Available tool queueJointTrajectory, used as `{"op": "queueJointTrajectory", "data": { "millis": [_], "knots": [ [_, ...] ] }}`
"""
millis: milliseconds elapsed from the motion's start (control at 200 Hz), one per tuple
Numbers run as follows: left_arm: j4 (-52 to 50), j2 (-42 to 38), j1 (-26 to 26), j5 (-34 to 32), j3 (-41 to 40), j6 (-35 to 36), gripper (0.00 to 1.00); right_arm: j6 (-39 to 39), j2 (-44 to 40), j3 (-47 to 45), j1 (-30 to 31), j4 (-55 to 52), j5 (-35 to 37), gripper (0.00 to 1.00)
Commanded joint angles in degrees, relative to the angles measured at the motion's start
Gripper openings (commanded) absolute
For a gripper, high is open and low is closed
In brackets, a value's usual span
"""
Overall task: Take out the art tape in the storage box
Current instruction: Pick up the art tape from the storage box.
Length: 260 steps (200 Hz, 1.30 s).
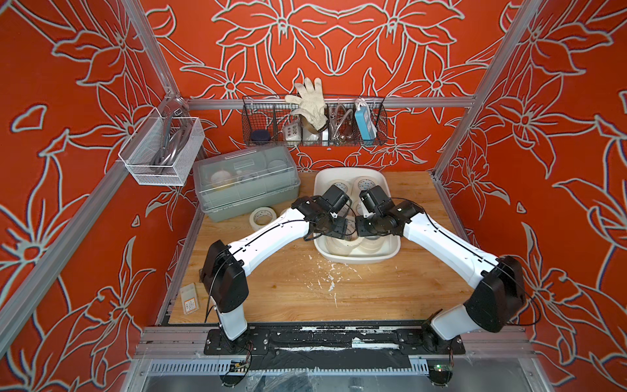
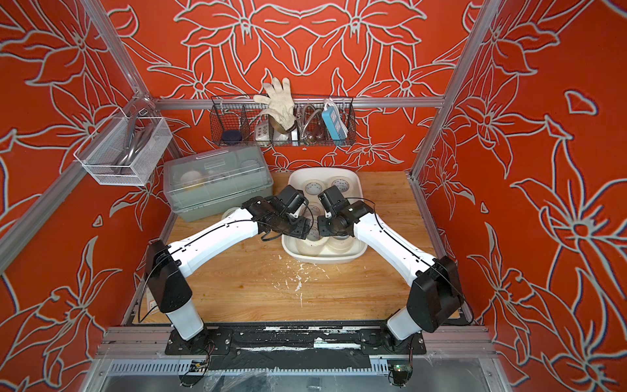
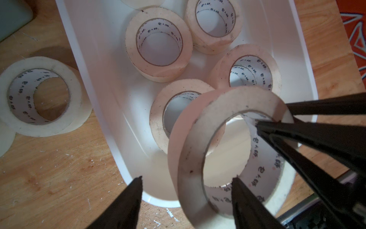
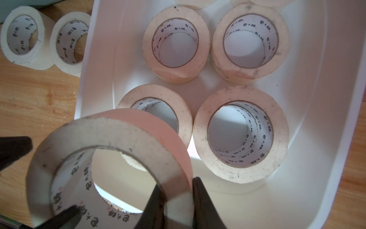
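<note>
Left wrist view: left pincer (image 3: 187,178) released and spread astride the wall of the held roll (image 3: 190,154), one finger inside the core, the other outside, not touching; right pincer (image 3: 274,117) clenched on that wall's far side
Tape, same view: held roll tilted above one end of the storage box (image 3: 99,89); boxed rolls (image 3: 130,47) flat on its floor; a loose roll (image 3: 39,62) on the bench (image 3: 49,168) just beside the box
Right wrist view: right pincer grasping the held roll's wall; two loose rolls side by side on the bench beyond the box
Top views: both arms meet over the box end nearer their bases, fingertips hidden; a loose roll between the box and the grey-green lidded box (image 1: 244,183)
Step in hand: seemingly a handover of one roll, right to left
Next move: left must clamp the wall firmly before right lets go, then put the roll into the box
</note>
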Motion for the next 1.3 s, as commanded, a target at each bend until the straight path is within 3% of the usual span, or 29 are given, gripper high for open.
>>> {"op": "queueJointTrajectory", "data": {
  "millis": [0,80,245,530,646,821,1061,1296],
  "knots": [
    [0.05,1.38,-0.37,0.54,1.65,0.1,0.6,0.99,-2.44,-1.05,0.57,1.26,0.93,0.08],
    [-0.52,2.21,-0.35,0.59,2.19,0.03,0.46,1.08,-2.71,-1.32,0.66,1.22,0.96,0.09],
    [-0.64,2.97,-0.35,0.63,2.39,-0.08,0.3,1.08,-3.92,-1.45,0.75,1.0,0.93,0.16],
    [-0.66,2.35,-0.33,0.34,2.22,-0.22,0.05,0.19,-9.03,-3.97,0.79,4.44,-1.62,0.42],
    [-0.57,1.61,-0.28,0.02,2.05,-0.33,0.01,-0.73,-10.57,-4.27,0.66,5.11,-2.7,0.54],
    [-1.55,0.27,-0.24,-1.74,2.22,-0.43,0.0,-1.77,-12.75,-3.59,0.41,5.51,-3.46,0.59],
    [-1.97,-4.2,2.91,-7.87,-2.39,-5.82,0.0,1.08,-15.73,-4.17,-1.08,6.26,0.95,0.6],
    [2.77,-12.46,11.08,-8.99,-15.9,-12.34,0.0,3.98,-16.94,-6.0,-3.69,6.71,3.7,0.58]
  ]
}}
